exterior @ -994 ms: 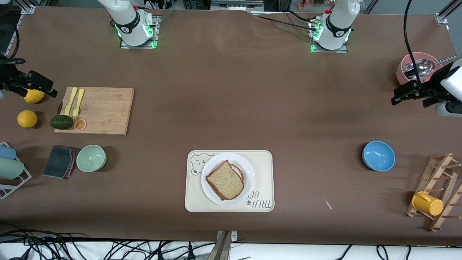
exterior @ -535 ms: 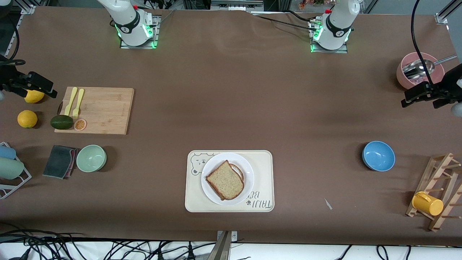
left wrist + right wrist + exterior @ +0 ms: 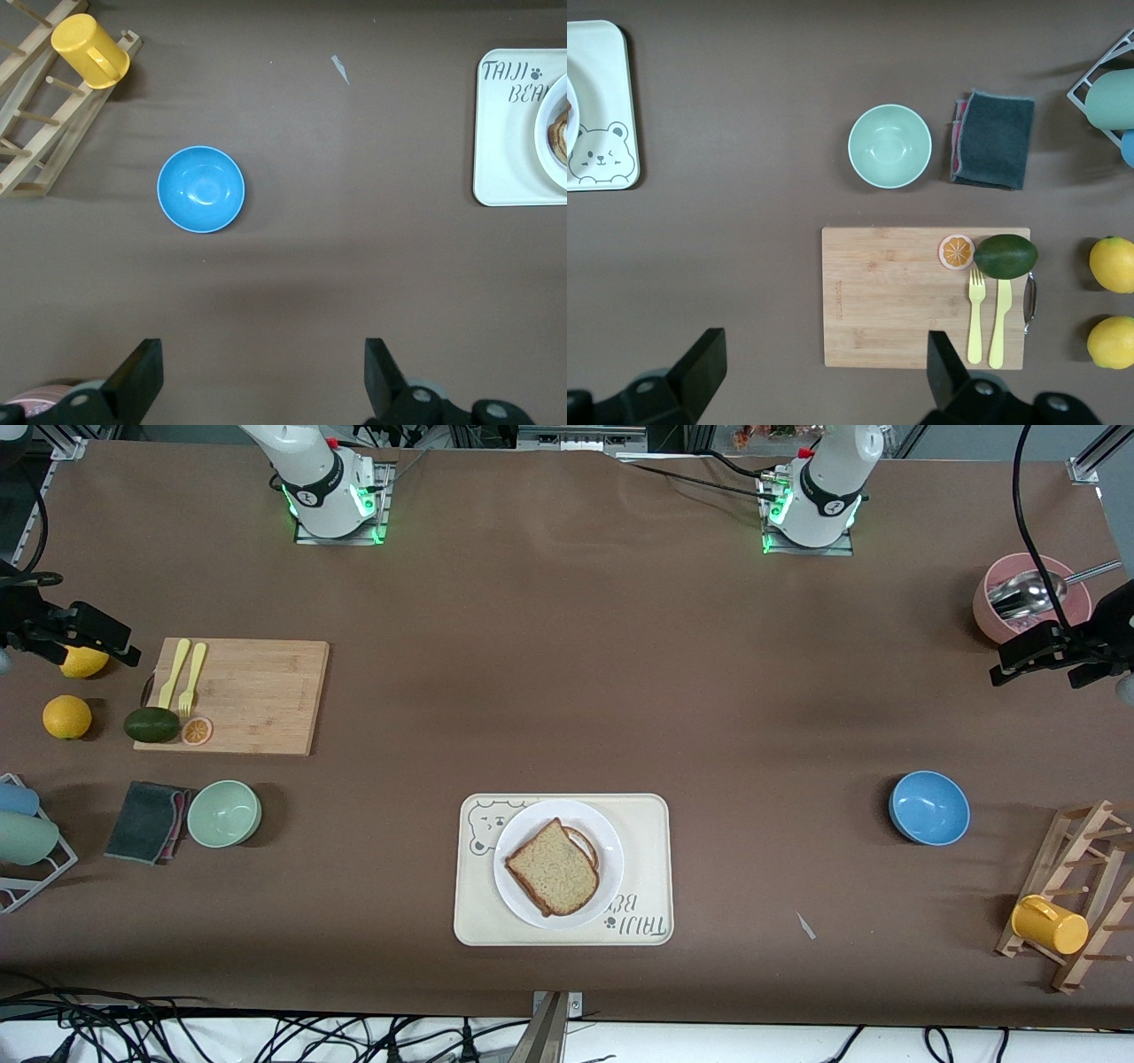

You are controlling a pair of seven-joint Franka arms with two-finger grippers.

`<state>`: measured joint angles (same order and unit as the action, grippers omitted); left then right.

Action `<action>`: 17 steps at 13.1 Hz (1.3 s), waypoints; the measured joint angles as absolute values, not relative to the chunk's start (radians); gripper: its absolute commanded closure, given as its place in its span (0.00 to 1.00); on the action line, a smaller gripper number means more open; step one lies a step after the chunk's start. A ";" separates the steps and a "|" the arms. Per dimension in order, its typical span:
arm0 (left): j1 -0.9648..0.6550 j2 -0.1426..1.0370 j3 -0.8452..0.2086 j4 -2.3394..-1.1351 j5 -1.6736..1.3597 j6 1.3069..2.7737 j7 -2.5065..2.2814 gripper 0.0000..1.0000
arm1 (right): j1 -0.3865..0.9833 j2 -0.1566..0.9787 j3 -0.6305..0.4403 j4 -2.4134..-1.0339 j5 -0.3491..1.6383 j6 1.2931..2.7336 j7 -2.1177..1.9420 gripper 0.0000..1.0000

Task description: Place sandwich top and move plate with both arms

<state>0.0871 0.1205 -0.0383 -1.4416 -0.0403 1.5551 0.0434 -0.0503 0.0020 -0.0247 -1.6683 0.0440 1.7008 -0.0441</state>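
Both of my black two-finger grippers are hanging spread wide and holding nothing, my right gripper (image 3: 75,634) over a yellow lemon (image 3: 84,662), the pale speckled sandwich top (image 3: 553,867) lying on the round white plate (image 3: 605,843) on the cream bear-face tray (image 3: 645,824), my left gripper (image 3: 1059,655) over the table beside a pink bowl (image 3: 990,611).
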 measured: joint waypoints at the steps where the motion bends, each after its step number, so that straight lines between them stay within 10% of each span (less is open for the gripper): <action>1: 0.084 0.120 -0.034 -1.442 -0.040 1.555 0.051 0.00 | -0.050 0.003 -0.025 -1.668 0.044 1.701 -0.044 0.00; 17: -0.047 0.112 0.106 -1.444 -0.040 1.616 0.065 0.00 | -0.050 0.006 -0.021 -1.668 -0.012 1.702 -0.045 0.00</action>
<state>-0.0469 0.1118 0.1064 -1.4440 -0.0403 1.6162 0.0649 -0.0502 0.0056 -0.0212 -1.6683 -0.0125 1.7018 -0.0446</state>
